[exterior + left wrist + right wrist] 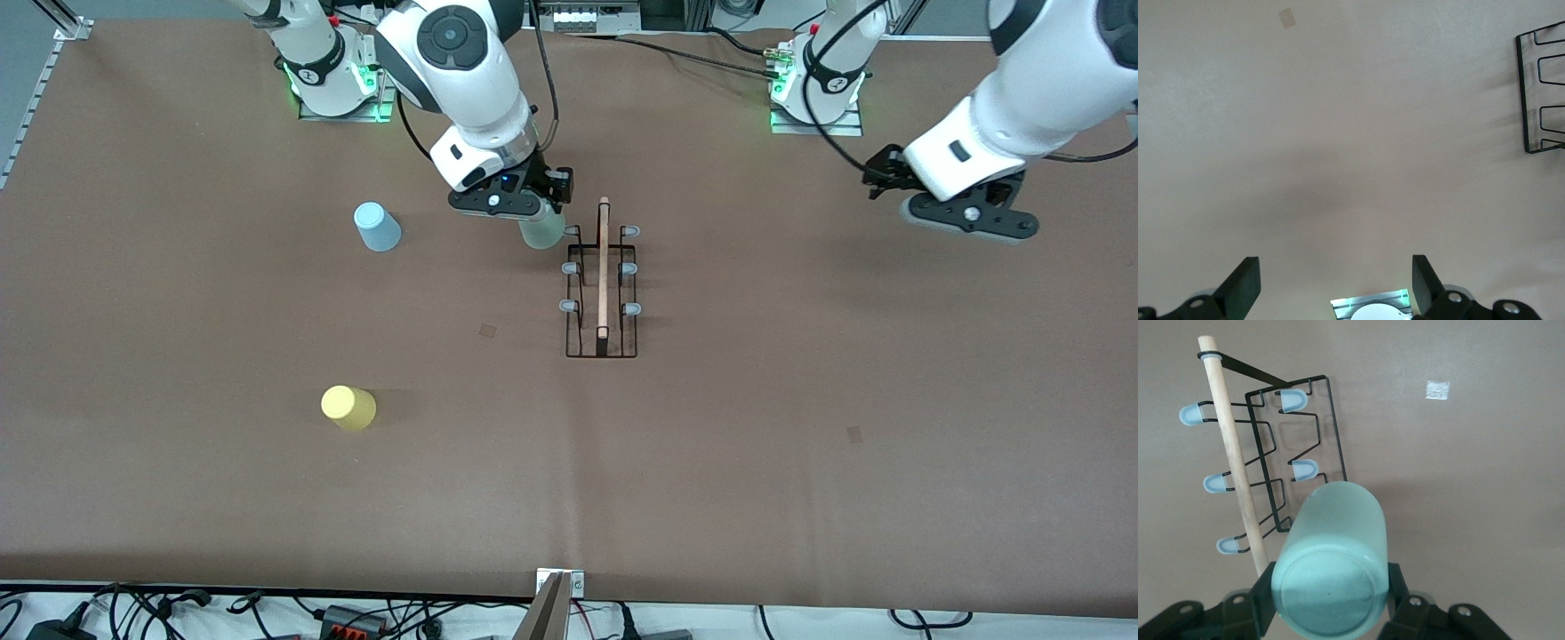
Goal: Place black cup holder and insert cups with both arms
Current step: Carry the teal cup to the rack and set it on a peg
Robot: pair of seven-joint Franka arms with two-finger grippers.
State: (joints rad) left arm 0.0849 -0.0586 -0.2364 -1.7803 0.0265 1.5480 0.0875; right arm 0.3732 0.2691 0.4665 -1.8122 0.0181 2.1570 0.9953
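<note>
The black cup holder (573,333) stands mid-table, its wooden rod (604,267) on top and grey-tipped pegs (568,306) along both sides. My right gripper (524,211) is shut on the pale grey-green cup (542,230), which hangs beside the holder's end toward the bases. In the right wrist view this cup (1335,547) fills the space between the fingers (1399,587), with the holder (1336,440) just past it. The light blue cup (377,227) and yellow cup (348,407) stand toward the right arm's end. My left gripper (971,219) moves open over bare table; its view shows the holder's edge (1521,93).
Two small pale patches (487,330) (854,434) mark the brown table. The arm bases (338,89) (818,107) stand along the table's edge farthest from the camera. Cables and a metal bracket (560,582) line the edge nearest the camera.
</note>
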